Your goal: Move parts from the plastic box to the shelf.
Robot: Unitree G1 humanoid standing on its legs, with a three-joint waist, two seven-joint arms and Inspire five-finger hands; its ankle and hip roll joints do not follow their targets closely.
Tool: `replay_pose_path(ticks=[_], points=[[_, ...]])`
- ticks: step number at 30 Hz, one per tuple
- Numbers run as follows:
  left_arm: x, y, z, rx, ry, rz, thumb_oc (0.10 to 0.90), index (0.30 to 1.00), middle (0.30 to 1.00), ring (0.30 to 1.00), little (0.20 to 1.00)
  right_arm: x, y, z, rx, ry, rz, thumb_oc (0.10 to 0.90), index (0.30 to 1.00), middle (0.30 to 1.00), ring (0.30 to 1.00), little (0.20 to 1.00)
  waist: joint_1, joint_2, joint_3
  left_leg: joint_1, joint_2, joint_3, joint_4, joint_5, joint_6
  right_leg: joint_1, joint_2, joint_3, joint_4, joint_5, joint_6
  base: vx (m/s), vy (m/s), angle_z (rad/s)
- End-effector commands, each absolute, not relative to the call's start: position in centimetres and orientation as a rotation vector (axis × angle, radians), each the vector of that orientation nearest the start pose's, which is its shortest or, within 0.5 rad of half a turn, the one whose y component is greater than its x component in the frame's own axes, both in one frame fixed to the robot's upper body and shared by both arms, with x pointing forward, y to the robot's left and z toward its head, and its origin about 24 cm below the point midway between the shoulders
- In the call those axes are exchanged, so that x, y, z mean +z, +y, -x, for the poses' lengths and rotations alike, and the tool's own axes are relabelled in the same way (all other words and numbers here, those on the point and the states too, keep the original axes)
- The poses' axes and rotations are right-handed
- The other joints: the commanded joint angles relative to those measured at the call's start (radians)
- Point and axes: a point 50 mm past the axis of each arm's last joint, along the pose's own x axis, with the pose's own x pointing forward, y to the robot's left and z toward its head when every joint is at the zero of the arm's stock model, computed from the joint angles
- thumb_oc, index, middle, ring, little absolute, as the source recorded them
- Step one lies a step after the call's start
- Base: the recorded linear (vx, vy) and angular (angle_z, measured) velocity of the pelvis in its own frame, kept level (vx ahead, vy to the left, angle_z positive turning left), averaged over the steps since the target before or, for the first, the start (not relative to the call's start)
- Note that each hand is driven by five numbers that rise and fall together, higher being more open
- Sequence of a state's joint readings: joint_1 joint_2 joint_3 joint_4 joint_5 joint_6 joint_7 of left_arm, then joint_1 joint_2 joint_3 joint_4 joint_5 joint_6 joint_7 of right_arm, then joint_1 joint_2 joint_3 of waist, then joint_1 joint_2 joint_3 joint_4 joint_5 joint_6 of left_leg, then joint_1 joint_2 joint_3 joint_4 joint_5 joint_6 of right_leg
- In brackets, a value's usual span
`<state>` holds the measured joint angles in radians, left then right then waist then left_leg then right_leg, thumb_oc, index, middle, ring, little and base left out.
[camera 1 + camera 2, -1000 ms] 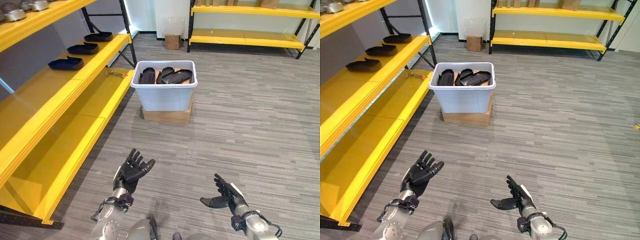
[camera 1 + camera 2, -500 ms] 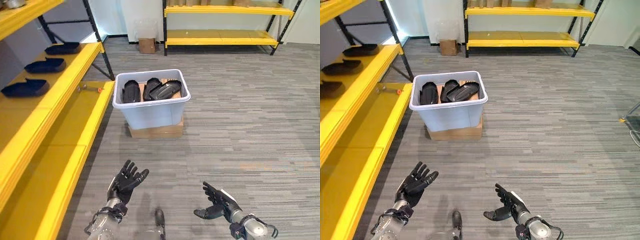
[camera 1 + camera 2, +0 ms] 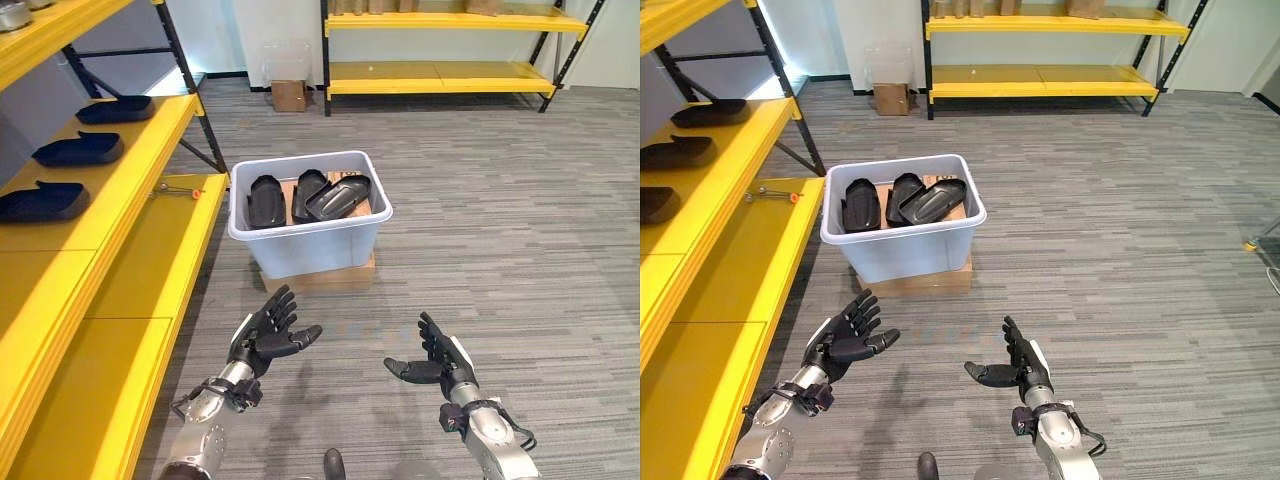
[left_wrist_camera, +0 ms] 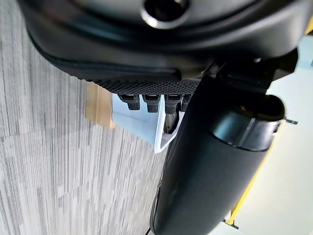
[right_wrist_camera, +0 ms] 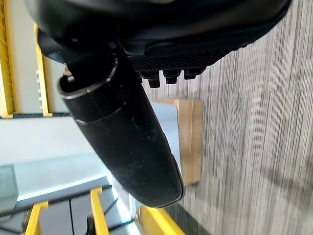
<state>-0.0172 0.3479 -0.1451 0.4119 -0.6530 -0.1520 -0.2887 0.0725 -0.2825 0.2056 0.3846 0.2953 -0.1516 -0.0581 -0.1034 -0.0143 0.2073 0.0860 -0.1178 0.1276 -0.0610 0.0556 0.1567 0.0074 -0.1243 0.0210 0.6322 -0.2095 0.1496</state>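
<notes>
1. The task's things are the black, elongated, shell-like moulded parts (image 3: pixel 308 194). Three or so of them lie flat, two of them overlapping, inside the pale grey plastic box (image 3: pixel 312 245). The box sits on a flat brown cardboard carton (image 3: pixel 322 279) on the grey striped carpet floor (image 3: pixel 500 240).

2. By their look the parts are rigid moulded plastic. They are probably light and stiff, with smooth, somewhat slippery faces, and not fragile.

3. The best hold looks to be across a part's narrow width, thumb on one side and fingers on the other. Because they are packed close, the outermost part offers the freest access.

4. Three similar dark parts (image 3: pixel 78 150) already lie in a row on the yellow metal shelf (image 3: pixel 140 170) to the robot's left. A lower yellow shelf board beside the box carries a small tool with an orange tip (image 3: pixel 180 191).

5. The left hand (image 3: pixel 265 333) hangs in the air short of the box. Its fingers (image 3: pixel 280 306) are spread and nearly straight and its thumb stands out. It holds and touches nothing.

6. The right hand (image 3: pixel 438 361) is likewise raised short of the box, fingers straight and splayed, thumb pointing inward. It is empty and well apart from the parts.
</notes>
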Motion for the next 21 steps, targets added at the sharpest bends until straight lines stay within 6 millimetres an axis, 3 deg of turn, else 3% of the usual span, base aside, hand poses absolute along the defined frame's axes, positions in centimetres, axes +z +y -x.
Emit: replay_pose_path(ticks=[1,3,6,7,9,12,14,17,21], points=[[0.6,19.4,-25.3,-0.259,0.079,0.280,0.900,1.000,1.000,1.000,1.000,-1.7,-19.2,-23.2,-0.011,0.153,0.020,0.900,1.000,1.000,1.000,1.000,0.008,0.038,-0.082,-0.061,0.062,0.039,0.055,-0.100,-0.028,-0.014,-0.025,-0.075,0.127,0.331,-0.034,0.12,0.123,-0.30],[0.4,19.5,-25.0,-0.245,0.089,0.279,0.900,1.000,1.000,1.000,1.000,-1.6,-19.1,-23.4,-0.014,0.148,0.019,0.900,1.000,1.000,1.000,1.000,0.018,0.038,-0.071,-0.054,0.056,0.039,0.068,-0.118,-0.017,-0.041,-0.028,-0.096,0.168,0.319,-0.038,0.18,0.052,-0.47],[0.2,19.9,-24.6,-0.220,0.090,0.288,0.900,1.000,1.000,1.000,1.000,-1.4,-19.0,-23.5,-0.018,0.144,0.016,0.900,1.000,1.000,1.000,1.000,0.003,0.039,-0.054,-0.021,0.057,0.032,0.054,-0.123,-0.018,-0.122,0.038,-0.090,0.141,0.298,-0.040,0.14,-0.021,-0.34],[0.1,20.1,-24.3,-0.213,0.090,0.291,0.900,1.000,1.000,1.000,1.000,-1.3,-19.3,-23.5,-0.023,0.141,0.013,0.900,1.000,1.000,1.000,1.000,-0.008,0.043,-0.048,0.002,0.060,0.026,0.035,-0.122,-0.024,-0.164,0.070,-0.099,0.072,0.273,-0.045,0.18,-0.079,-0.18],[0.3,20.5,-24.2,-0.200,0.092,0.287,0.900,1.000,1.000,1.000,1.000,-1.0,-19.7,-23.4,-0.030,0.130,0.012,0.900,1.000,1.000,1.000,1.000,-0.026,0.034,-0.039,0.050,0.049,0.006,0.005,-0.138,-0.031,-0.210,0.077,-0.129,-0.127,0.264,-0.047,0.21,-0.114,-0.18],[0.5,20.8,-24.2,-0.193,0.081,0.291,0.900,1.000,1.000,1.000,1.000,-0.5,-20.5,-23.3,-0.047,0.121,0.010,0.900,1.000,1.000,1.000,1.000,-0.046,0.016,-0.033,0.111,0.029,-0.043,-0.021,-0.161,-0.048,-0.226,0.078,-0.140,-0.423,0.315,-0.034,0.23,-0.130,-0.04],[0.3,20.4,-23.6,-0.236,0.073,0.302,0.900,1.000,1.000,1.000,1.000,-0.6,-21.2,-23.0,-0.072,0.118,0.008,0.900,1.000,1.000,1.000,1.000,-0.064,0.029,-0.015,0.165,0.040,-0.096,-0.026,-0.184,-0.073,-0.283,0.085,-0.119,-0.585,0.362,-0.020,0.35,-0.204,0.19],[-0.1,19.7,-23.1,-0.275,0.080,0.309,0.900,1.000,1.000,1.000,1.000,-0.9,-21.5,-22.9,-0.108,0.118,-0.007,0.900,1.000,1.000,1.000,1.000,-0.068,0.031,-0.006,0.189,0.050,-0.127,-0.026,-0.199,-0.082,-0.280,0.092,-0.093,-0.632,0.371,-0.019,0.27,-0.197,0.36],[-0.7,18.7,-23.1,-0.306,0.105,0.301,0.900,1.000,1.000,1.000,1.000,-1.3,-21.3,-22.6,-0.114,0.131,0.008,0.900,1.000,1.000,1.000,1.000,-0.080,0.013,-0.026,0.207,0.039,-0.167,-0.026,-0.220,-0.079,-0.211,0.098,-0.017,-0.674,0.413,-0.020,0.29,-0.207,0.60]])
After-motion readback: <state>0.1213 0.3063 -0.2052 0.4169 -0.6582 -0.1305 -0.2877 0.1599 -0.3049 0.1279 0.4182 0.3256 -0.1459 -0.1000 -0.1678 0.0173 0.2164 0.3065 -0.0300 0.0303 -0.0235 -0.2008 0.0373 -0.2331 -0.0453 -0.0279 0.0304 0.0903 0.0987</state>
